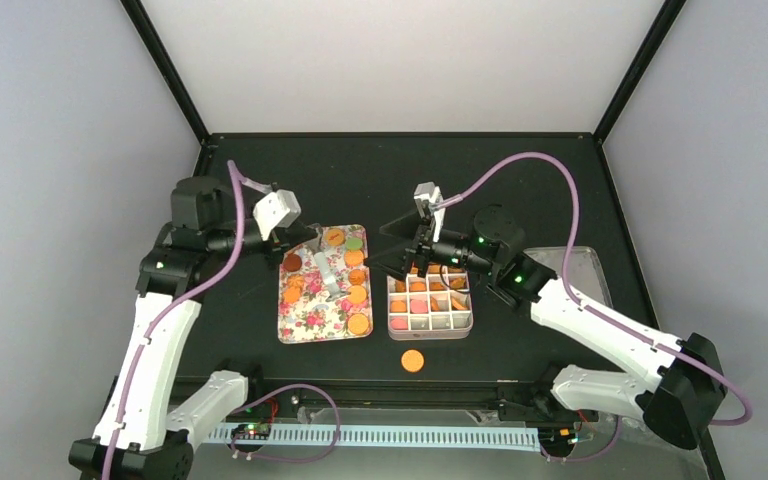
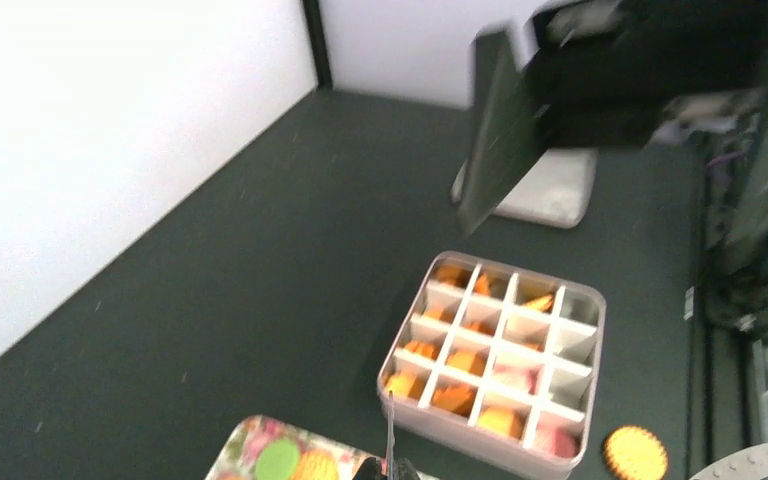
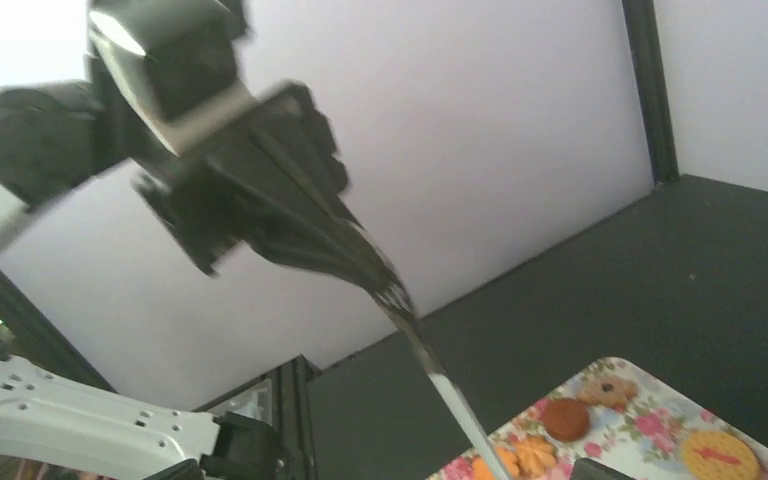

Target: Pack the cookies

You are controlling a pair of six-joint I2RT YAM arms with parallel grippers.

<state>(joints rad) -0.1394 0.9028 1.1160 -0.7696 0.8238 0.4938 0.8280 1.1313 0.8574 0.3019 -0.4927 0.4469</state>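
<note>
Observed left gripper (image 1: 293,236) clamped shut on metal tongs (image 1: 327,272), long axis slanting from gripper toward near-right across flowered tray (image 1: 305,325). Logged loose cookies (image 1: 357,296) down tray's right side, near tong tips; more in divided box (image 1: 430,334); one stray cookie (image 1: 413,360) on surface. Found right gripper (image 1: 393,247) spread wide, empty, over box's far edge. Judged left arm nearer tray.
</note>
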